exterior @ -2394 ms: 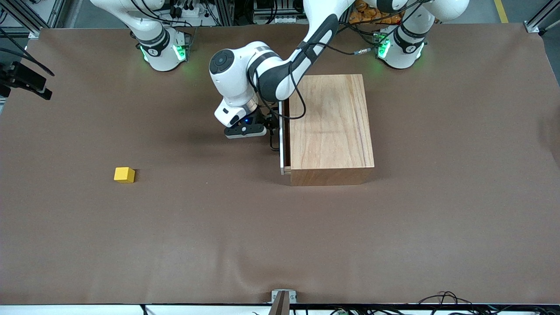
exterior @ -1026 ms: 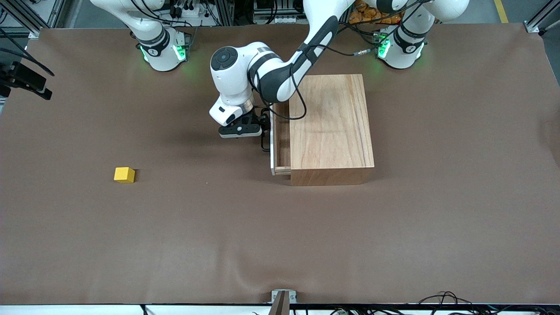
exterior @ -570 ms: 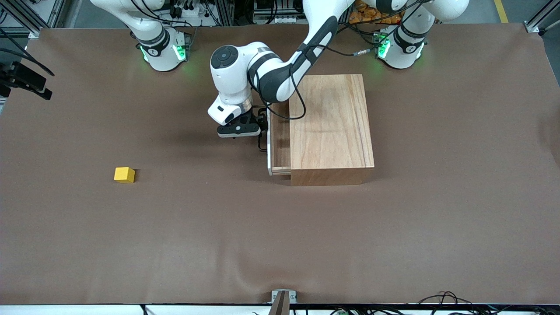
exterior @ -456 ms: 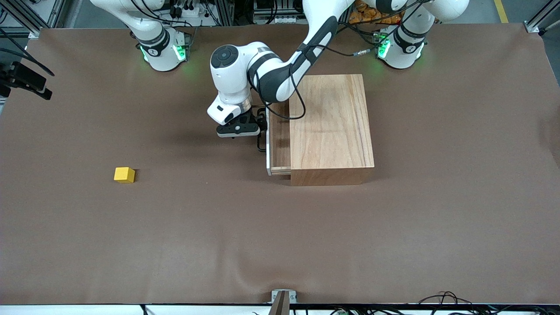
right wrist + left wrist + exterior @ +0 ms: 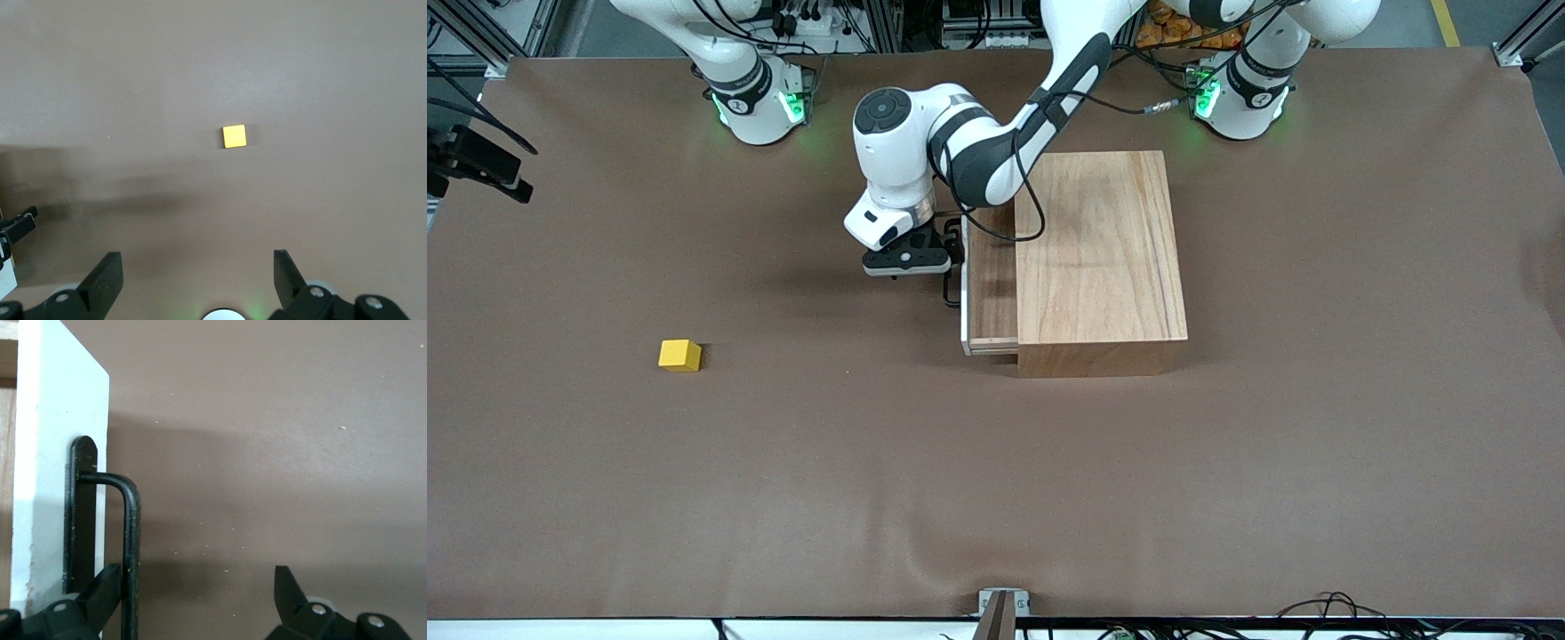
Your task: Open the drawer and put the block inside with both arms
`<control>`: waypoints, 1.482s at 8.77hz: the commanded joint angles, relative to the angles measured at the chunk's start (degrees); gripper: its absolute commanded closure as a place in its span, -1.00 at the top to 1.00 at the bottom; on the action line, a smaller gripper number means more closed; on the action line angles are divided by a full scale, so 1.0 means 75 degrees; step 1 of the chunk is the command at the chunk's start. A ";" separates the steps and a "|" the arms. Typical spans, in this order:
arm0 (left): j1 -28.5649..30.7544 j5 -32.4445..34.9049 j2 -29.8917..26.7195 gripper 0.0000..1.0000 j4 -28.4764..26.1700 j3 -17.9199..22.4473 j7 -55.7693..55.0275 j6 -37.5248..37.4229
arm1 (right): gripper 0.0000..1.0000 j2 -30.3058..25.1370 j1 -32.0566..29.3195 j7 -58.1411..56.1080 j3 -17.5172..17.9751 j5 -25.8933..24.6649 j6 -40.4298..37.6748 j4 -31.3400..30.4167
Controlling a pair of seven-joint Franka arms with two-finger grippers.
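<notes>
Your left gripper (image 5: 193, 603), spread open, hooks the thin black wire handle (image 5: 131, 547); the small yellow cube (image 5: 234, 136) lies under your open right gripper (image 5: 198, 277).

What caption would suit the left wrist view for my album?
Open left pincer, one finger hooked inside the black wire handle of the drawer, over the brown table.

The left arm hides part of the drawer (image 5: 989, 284); the right end effector sits at the left edge of the front view
</notes>
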 commanded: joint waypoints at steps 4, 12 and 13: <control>-0.0005 -0.0180 0.0137 1.00 0.0257 -0.0093 -0.0177 0.0484 | 1.00 0.0061 -0.0103 -0.0050 0.0065 -0.0010 -0.0097 0.0153; 0.1069 -0.0063 -0.2340 1.00 0.0001 0.0176 -0.0003 -0.1442 | 1.00 0.0935 -0.0149 -0.0097 0.0065 -0.0185 -0.0074 0.0165; 0.1548 -0.0063 -0.2835 1.00 -0.0012 0.0165 0.0439 -0.1960 | 1.00 0.1392 -0.0324 -0.0109 0.0065 -0.0186 -0.0074 0.0165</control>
